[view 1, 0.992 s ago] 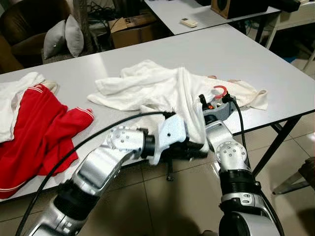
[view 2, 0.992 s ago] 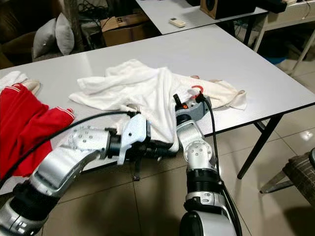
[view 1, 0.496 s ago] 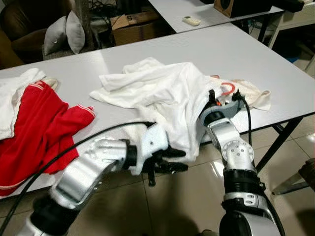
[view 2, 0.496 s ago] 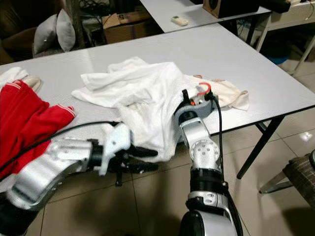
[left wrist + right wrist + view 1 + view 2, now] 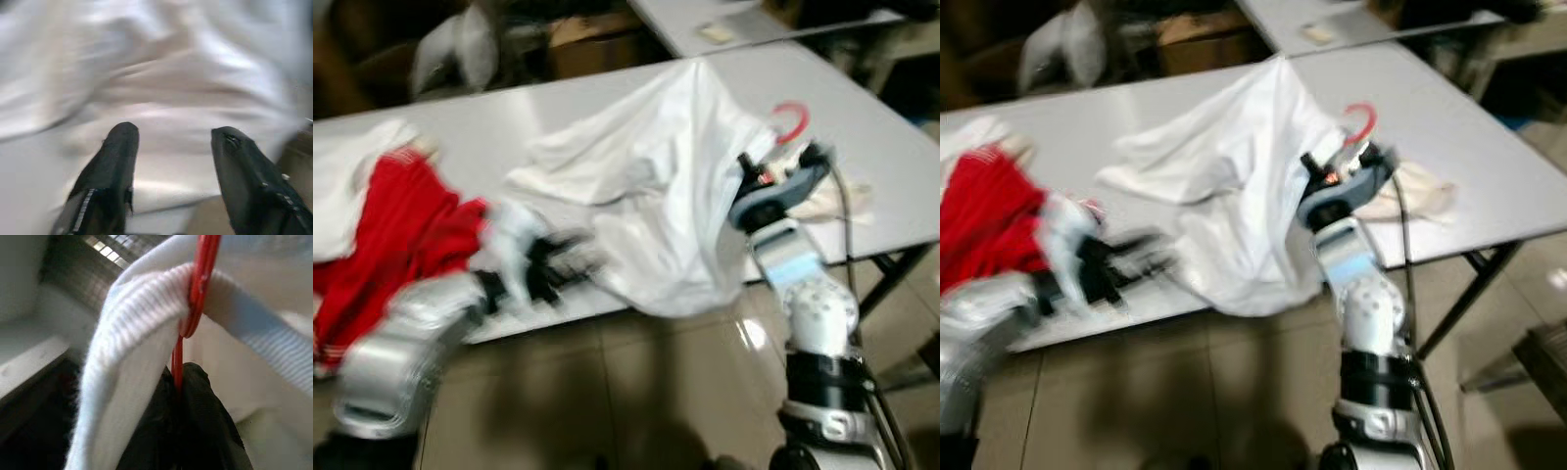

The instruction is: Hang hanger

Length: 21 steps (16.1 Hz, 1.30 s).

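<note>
A red hanger (image 5: 790, 117) carries a white shirt (image 5: 656, 206) that is lifted off the grey table (image 5: 558, 108) and drapes down past its front edge. My right gripper (image 5: 759, 181) is shut on the hanger's neck, with the red hook (image 5: 200, 289) passing through the ribbed collar (image 5: 142, 313) just above the black fingers (image 5: 195, 396). My left gripper (image 5: 563, 266) is blurred, low at the table's front edge to the left of the shirt. In the left wrist view its two black fingers (image 5: 115, 161) stand open with white cloth (image 5: 161, 73) beyond them.
A red garment (image 5: 391, 215) and a white one (image 5: 347, 181) lie at the table's left. A pale cloth (image 5: 832, 201) stays on the table behind the right arm. A second table (image 5: 744, 20) stands further back. Tiled floor (image 5: 636, 392) lies below.
My right gripper has raised the hanger, and the shirt has come up off the table with it. My left gripper has let go of the shirt and swung out to the left.
</note>
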{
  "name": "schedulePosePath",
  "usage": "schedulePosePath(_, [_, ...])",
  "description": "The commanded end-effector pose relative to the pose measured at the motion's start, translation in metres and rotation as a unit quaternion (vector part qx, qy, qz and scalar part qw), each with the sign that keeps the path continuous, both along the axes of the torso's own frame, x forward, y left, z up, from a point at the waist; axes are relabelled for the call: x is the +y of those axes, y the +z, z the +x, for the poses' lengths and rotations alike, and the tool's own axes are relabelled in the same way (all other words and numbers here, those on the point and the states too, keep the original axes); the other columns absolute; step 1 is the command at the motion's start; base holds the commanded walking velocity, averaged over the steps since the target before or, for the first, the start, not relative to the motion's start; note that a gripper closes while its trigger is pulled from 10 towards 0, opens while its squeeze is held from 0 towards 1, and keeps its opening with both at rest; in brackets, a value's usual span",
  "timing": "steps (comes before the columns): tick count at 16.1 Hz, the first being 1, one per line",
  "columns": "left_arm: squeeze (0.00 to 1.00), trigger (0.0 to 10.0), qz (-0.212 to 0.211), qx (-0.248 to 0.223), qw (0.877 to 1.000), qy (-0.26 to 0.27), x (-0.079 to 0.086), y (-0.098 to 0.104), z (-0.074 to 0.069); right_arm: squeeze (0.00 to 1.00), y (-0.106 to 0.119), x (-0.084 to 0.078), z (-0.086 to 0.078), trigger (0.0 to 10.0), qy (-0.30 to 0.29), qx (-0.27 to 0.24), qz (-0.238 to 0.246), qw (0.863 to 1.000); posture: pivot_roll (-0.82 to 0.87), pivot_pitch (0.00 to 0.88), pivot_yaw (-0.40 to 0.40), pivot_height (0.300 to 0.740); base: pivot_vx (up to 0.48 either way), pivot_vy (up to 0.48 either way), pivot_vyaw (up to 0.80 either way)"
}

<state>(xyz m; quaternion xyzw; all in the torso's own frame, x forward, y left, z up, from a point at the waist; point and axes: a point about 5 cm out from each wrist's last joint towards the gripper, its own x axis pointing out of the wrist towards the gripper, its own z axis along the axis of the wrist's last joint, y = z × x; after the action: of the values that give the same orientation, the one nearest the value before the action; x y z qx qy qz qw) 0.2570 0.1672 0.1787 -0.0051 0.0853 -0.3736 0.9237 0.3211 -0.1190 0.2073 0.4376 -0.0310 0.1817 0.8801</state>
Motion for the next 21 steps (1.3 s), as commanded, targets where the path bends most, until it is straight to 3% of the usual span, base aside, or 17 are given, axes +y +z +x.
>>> schedulePosePath(1, [1.00, 10.0, 0.006, -0.002, 0.998, 0.061, 0.015, 0.002, 0.006, 0.00, 0.015, 0.011, -0.013, 10.0, 0.049, -0.037, -0.023, 0.998, 0.01, 0.054, 0.069, 0.740, 0.000, 0.000, 0.80])
schedulePosePath(2, [1.00, 10.0, 0.014, -0.008, 0.995, 0.102, 0.024, 0.001, 0.006, 0.00, 0.022, 0.012, -0.025, 10.0, 0.086, -0.056, -0.026, 0.994, 0.01, 0.054, 0.077, 0.740, 0.000, 0.000, 0.80])
schedulePosePath(3, [0.93, 10.0, 0.018, -0.003, 0.993, 0.115, 0.023, -0.004, 0.002, 0.00, 0.023, 0.008, -0.031, 10.0, 0.094, -0.062, -0.018, 0.993, 0.01, 0.052, 0.081, 0.740, 0.000, 0.000, 0.80])
schedulePosePath(4, [0.70, 10.0, 0.028, 0.004, 0.993, 0.114, 0.017, -0.010, -0.002, 0.00, 0.021, 0.003, -0.038, 10.0, 0.093, -0.061, -0.026, 0.993, 0.00, 0.046, 0.084, 0.740, 0.000, 0.000, 0.80])
schedulePosePath(5, [0.62, 10.0, 0.027, 0.009, 0.994, 0.106, 0.010, -0.014, -0.005, 0.00, 0.021, -0.001, -0.049, 10.0, 0.106, -0.065, -0.032, 0.992, 0.00, 0.040, 0.090, 0.740, 0.000, 0.000, 0.80])
schedulePosePath(7, [0.53, 10.0, 0.002, 0.017, 0.995, 0.101, -0.003, -0.018, -0.004, 0.00, 0.019, -0.006, -0.067, 10.0, 0.126, -0.070, -0.038, 0.989, 0.00, 0.049, 0.089, 0.740, 0.000, 0.000, 0.80])
schedulePosePath(8, [0.49, 10.0, 0.004, 0.023, 0.991, 0.128, -0.005, -0.024, 0.000, 0.00, 0.012, -0.010, -0.078, 10.0, 0.118, -0.049, -0.060, 0.990, -0.02, 0.071, 0.082, 0.740, 0.000, 0.000, 0.79])
schedulePosePath(10, [0.48, 10.0, 0.011, 0.025, 0.990, 0.140, -0.011, -0.032, -0.004, 0.00, -0.001, -0.015, -0.092, 10.0, 0.111, -0.013, -0.064, 0.992, -0.03, 0.073, 0.098, 0.740, 0.000, 0.000, 0.79])
schedulePosePath(13, [0.48, 10.0, 0.018, 0.014, 0.993, 0.118, -0.025, -0.034, -0.008, 0.00, -0.005, -0.018, -0.114, 10.0, 0.103, 0.010, -0.070, 0.992, -0.03, 0.066, 0.091, 0.740, 0.000, 0.000, 0.80])
schedulePosePath(15, [0.47, 10.0, 0.022, 0.008, 0.993, 0.120, -0.024, -0.032, -0.007, 0.00, -0.004, -0.017, -0.121, 10.0, 0.111, 0.014, -0.069, 0.991, -0.04, 0.070, 0.085, 0.740, 0.000, 0.000, 0.80])
schedulePosePath(16, [0.48, 10.0, 0.011, 0.010, 0.991, 0.132, -0.020, -0.032, -0.009, 0.00, -0.007, -0.018, -0.127, 10.0, 0.126, 0.017, -0.093, 0.988, -0.03, 0.067, 0.085, 0.740, 0.000, 0.000, 0.80])
schedulePosePath(18, [0.48, 10.0, 0.020, 0.010, 0.991, 0.132, -0.021, -0.037, -0.014, 0.00, -0.019, -0.025, -0.133, 10.0, 0.122, 0.046, -0.134, 0.982, -0.03, 0.045, 0.088, 0.740, 0.000, 0.000, 0.80])
schedulePosePath(21, [0.52, 10.0, 0.009, 0.006, 0.990, 0.139, -0.023, -0.032, -0.005, 0.00, -0.020, -0.025, -0.130, 10.0, 0.118, 0.055, -0.130, 0.983, -0.02, 0.054, 0.076, 0.740, 0.000, 0.000, 0.80])
